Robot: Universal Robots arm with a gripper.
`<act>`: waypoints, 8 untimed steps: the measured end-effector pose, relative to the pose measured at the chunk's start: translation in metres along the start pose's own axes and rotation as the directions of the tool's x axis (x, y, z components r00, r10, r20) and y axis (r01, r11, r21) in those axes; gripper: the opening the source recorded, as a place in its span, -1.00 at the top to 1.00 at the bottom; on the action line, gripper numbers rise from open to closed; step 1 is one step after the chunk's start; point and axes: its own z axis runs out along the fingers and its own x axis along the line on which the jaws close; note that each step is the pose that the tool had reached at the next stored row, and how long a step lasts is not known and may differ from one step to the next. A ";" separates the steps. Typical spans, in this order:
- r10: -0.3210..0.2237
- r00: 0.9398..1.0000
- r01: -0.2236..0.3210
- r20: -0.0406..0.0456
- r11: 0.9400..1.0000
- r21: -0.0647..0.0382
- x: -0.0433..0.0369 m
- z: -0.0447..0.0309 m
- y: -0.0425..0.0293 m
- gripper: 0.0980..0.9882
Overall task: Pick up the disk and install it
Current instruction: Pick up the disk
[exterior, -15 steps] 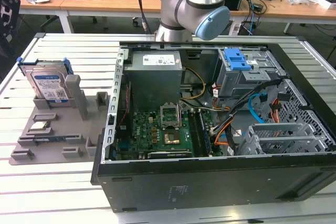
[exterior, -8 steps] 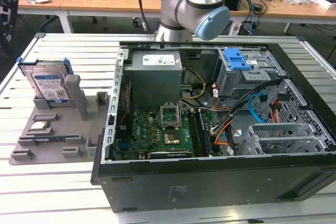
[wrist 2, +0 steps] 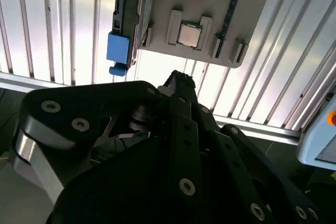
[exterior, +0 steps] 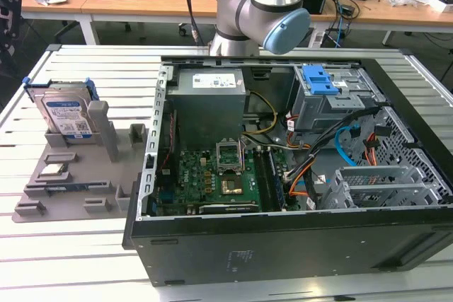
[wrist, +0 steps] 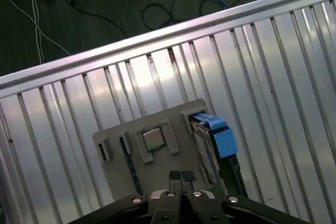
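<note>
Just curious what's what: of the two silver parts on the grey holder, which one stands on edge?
The disk, with white label and blue bracket, stands on edge in the grey holder; the small square chip lies flat.

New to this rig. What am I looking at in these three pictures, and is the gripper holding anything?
One robot arm works at a slatted metal table. The exterior view comes from a camera off the arm: it shows an open computer case and, toward that view's left, a grey fixture tray. On the tray the disk stands upright in its blue bracket, and a small silver chip lies flat nearby. Both wrist views come from cameras on the arm, looking at the tray. The gripper hangs above it, shut and holding nothing.
</note>
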 end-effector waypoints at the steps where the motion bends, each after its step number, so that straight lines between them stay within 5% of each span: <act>1: -0.011 1.000 0.011 0.000 1.000 0.000 0.0000 0.0000 0.0000 0.98; 8: -0.108 0.994 0.108 -0.002 0.994 -0.003 0.0000 0.0000 -0.0001 0.98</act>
